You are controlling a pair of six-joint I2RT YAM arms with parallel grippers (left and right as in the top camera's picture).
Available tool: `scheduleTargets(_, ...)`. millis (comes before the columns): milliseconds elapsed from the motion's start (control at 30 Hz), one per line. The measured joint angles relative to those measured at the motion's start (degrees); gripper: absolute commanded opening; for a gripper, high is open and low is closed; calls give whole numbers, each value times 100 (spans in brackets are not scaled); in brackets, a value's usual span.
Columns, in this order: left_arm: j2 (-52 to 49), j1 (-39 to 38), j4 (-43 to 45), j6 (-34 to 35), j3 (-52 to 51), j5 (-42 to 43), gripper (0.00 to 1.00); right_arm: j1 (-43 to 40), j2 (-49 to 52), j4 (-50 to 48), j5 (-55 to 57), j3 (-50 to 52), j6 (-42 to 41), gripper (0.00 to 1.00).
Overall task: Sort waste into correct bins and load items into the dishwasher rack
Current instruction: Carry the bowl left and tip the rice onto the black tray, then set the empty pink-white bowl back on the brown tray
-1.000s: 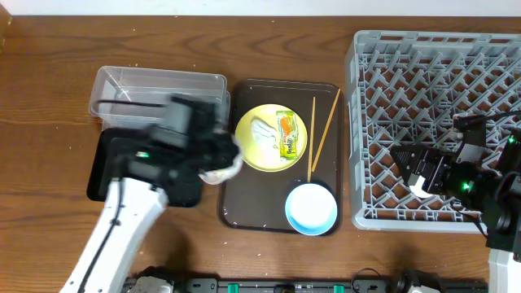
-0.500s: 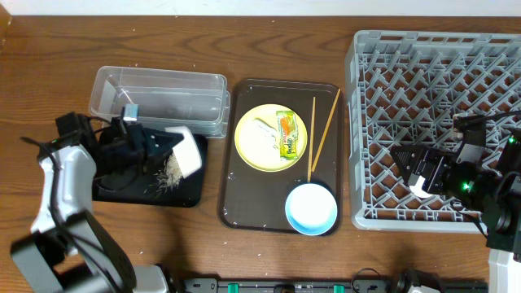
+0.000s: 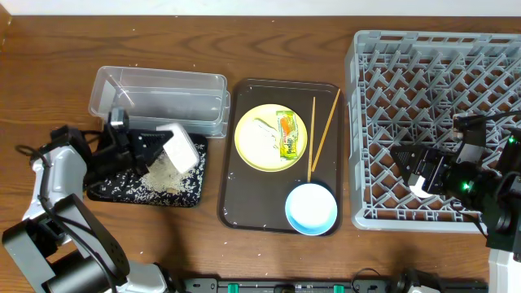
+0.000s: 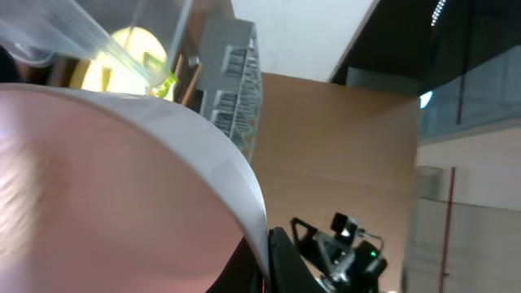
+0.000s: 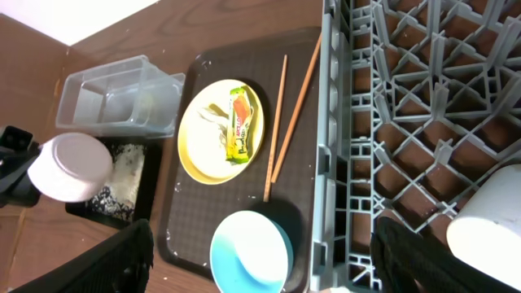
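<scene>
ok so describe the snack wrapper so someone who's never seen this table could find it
Start at the big grey dishwasher rack on the right; left of it lies a dark brown serving tray carrying a round pale yellow plate. The snack wrapper lies on that plate's right side, next to a crumpled white tissue. It is the only strip printed green, orange and yellow.

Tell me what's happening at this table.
The left pincer holds the white bowl tipped over the black tray, where rice lies scattered. The right pincer hovers open over the rack. On the brown tray, the plate carries the wrapper and tissue, with the chopsticks and blue bowl beside it; none are sorted or loaded yet.
</scene>
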State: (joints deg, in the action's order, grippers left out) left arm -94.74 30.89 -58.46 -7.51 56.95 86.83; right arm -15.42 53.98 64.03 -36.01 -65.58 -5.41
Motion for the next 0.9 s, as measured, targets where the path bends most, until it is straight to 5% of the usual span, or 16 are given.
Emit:
scheduleTargets(500, 11, 208, 337, -111, -28, -275, 6, 0, 0, 44, 0, 0, 2, 85)
scheduleTargets(900, 219, -216, -675, -361, -70, -531, 6, 0, 2, 24, 0, 0, 0, 85)
